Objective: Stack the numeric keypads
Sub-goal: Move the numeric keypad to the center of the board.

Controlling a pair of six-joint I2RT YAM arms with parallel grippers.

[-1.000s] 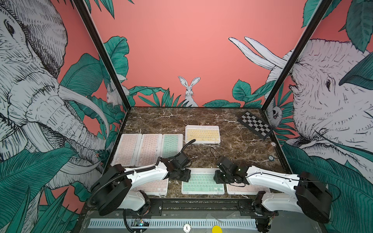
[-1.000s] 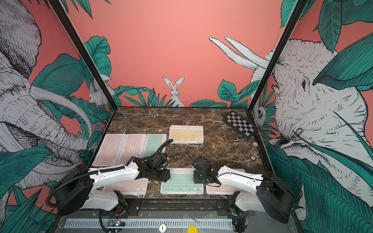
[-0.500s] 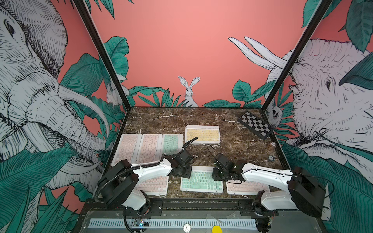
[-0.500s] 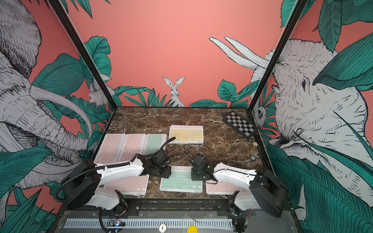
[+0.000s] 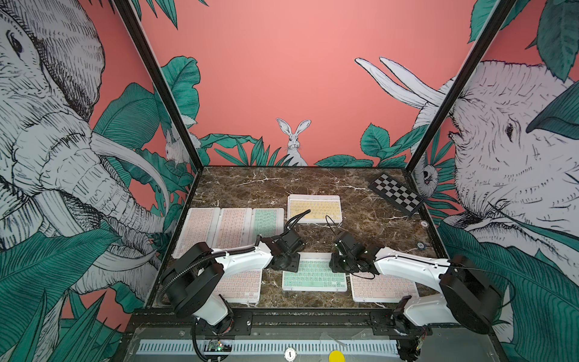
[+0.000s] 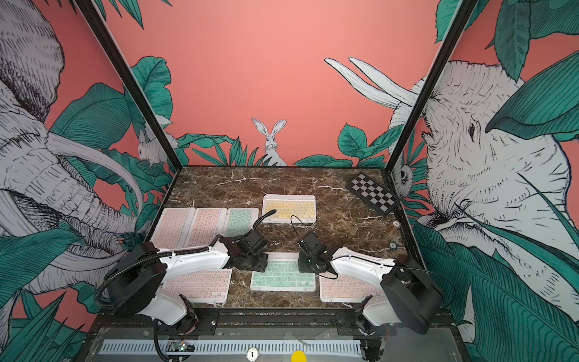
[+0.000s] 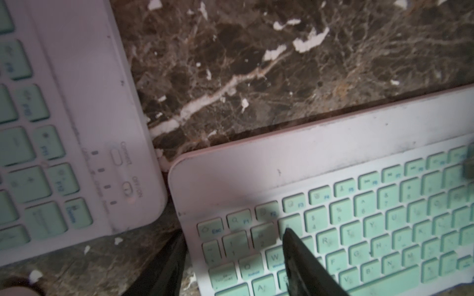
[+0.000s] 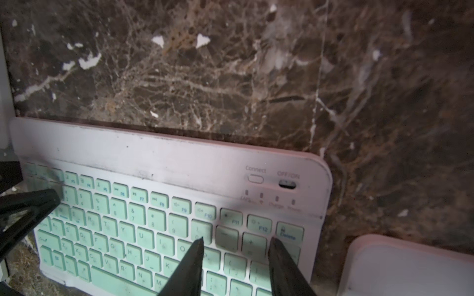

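- Slippage was the likeliest failure: the mint keypad (image 5: 314,275) lay flat on the marble table (image 5: 360,225) at 6 o'clock in both top views. It was thin, with no lip to hook, so a finger could skate over the keys instead of lifting it.
- Left gripper (image 7: 233,233) stood spread across the keypad's short end, one finger off the edge on the table side and the other over the keys. It pinched nothing. Closing from there might shove the keypad sideways rather than catch it.
- Right gripper (image 8: 237,241) was spread too, both fingers over the keys near the opposite end, holding nothing. Whether its tips touched the keys I could not tell for certain. If they pressed down, they could pin that end while the left one pushed, and skew the keypad.
- Neighbours were close: a second mint keypad (image 7: 77,128) sat just beside the far left corner, toward 10 o'clock, and a pink keypad (image 5: 383,286) lay near at 5 o'clock. A sideways slide could knock either askew.
- Both grippers crowded one keypad, so an uneven lift could tilt it and let it drop, or bring the two together.
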